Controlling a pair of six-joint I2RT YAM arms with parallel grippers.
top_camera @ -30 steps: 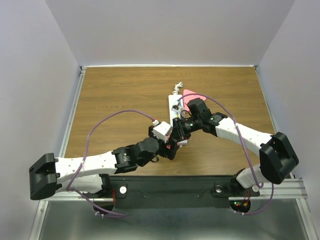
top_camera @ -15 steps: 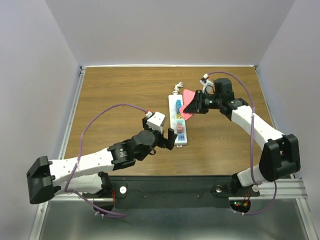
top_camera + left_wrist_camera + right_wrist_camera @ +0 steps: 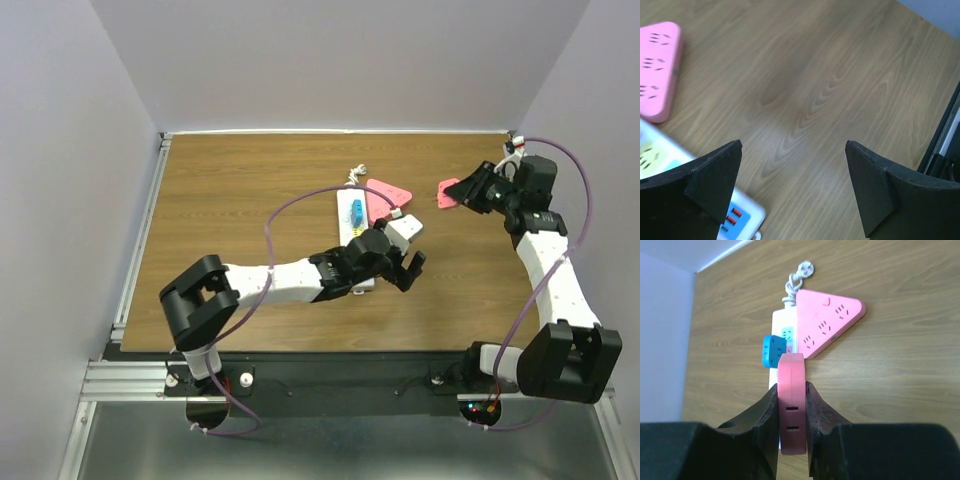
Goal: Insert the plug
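Over by the far right edge of the table (image 3: 250,190), the right gripper (image 3: 791,390) is clamped on the pink plug (image 3: 791,412); the plug stands on edge between the two fingers (image 3: 817,415), pinched on its flat sides, one end poking out past the fingertips; it sits well apart from the white power strip (image 3: 352,240), which lies mid-table with a blue block (image 3: 773,351) on it and a pink triangular socket block (image 3: 827,322) just beside it; the left gripper (image 3: 794,147) hangs near the strip's near end, fingers spread wide, wood grain showing between them.
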